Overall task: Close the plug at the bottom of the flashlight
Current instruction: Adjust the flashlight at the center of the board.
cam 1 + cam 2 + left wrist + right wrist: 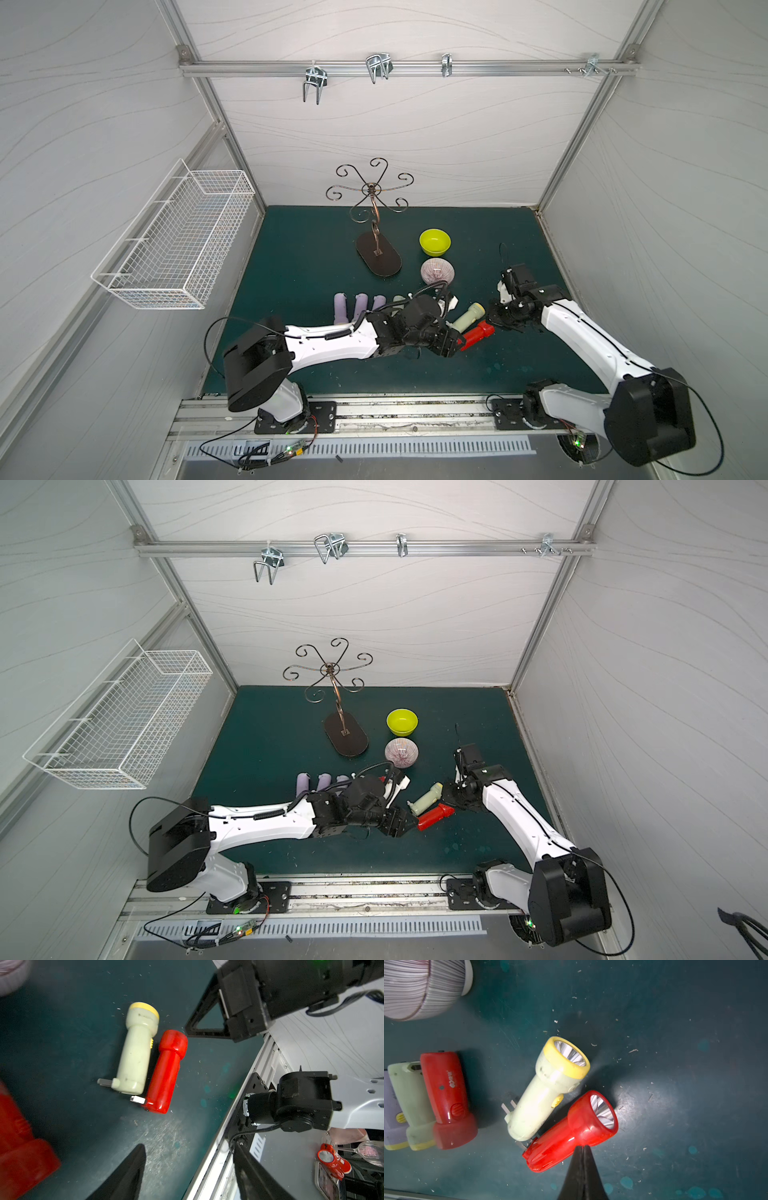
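Both top views are bright and evenly lit from overhead: the white walls (415,137) are nearly washed out, shadows on the green mat (299,257) are soft, and the wide lens splays the frame posts (203,93) outward toward 9 and 3 o'clock. In the right wrist view a pale pool of glare lies on the mat toward 3 o'clock beside the red flashlight (571,1132), whose reflector glints, and the corners are dim. In the left wrist view the near red flashlight (20,1147) at 8 o'clock and the striped bowl (10,976) at 10 o'clock are smeared out of focus.

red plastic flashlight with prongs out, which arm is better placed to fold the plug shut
Left, likely: left gripper is open by the metal prongs of the red plastic flashlight; right gripper is shut at its lamp end.
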Controlling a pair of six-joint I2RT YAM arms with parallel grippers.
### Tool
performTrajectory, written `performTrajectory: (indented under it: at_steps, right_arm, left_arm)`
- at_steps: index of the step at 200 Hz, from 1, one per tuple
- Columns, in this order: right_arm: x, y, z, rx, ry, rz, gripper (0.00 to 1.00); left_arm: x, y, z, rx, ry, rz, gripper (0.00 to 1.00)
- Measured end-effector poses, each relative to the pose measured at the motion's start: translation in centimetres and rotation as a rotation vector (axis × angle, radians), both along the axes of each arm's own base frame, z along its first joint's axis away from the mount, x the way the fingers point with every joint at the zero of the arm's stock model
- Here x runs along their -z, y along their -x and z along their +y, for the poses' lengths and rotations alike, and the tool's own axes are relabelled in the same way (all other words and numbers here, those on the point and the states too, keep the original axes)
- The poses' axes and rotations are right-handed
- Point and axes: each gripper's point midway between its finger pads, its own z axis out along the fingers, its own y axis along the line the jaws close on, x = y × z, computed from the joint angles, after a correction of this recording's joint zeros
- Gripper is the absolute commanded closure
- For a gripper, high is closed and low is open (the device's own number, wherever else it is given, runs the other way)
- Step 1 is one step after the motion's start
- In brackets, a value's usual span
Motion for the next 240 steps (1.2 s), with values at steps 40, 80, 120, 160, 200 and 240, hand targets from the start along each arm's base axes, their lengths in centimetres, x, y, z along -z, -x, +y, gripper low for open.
performTrajectory:
  at_steps: [40, 80, 120, 160, 200, 240]
  right_arm:
    - [1.4, -0.5, -0.3, -0.005, 0.009, 0.012, 1.00]
    - [1.9, -1.5, 0.3, -0.011, -0.017, 0.005, 1.00]
    - [2.6, -2.1, 0.8, -0.015, -0.031, 0.024, 1.00]
    - [4.2, -2.1, 1.1, -0.019, -0.039, 0.076, 1.00]
    - [4.4, -2.4, 1.2, -0.019, -0.039, 0.075, 1.00]
    - [4.8, -2.4, 0.8, -0.010, -0.031, 0.069, 1.00]
  left_arm:
    - [0.0, 1.2, -2.2, 0.058, -0.007, -0.003, 0.29]
    - [1.9, 1.2, -3.5, 0.093, -0.054, 0.021, 0.30]
    - [5.0, 1.5, -4.0, 0.134, -0.132, 0.062, 0.30]
    - [6.1, 1.8, -4.4, 0.164, -0.168, 0.083, 0.31]
    - [7.5, 1.8, -4.9, 0.185, -0.185, 0.111, 0.32]
    - [10.2, 1.7, -5.0, 0.200, -0.209, 0.195, 0.34]
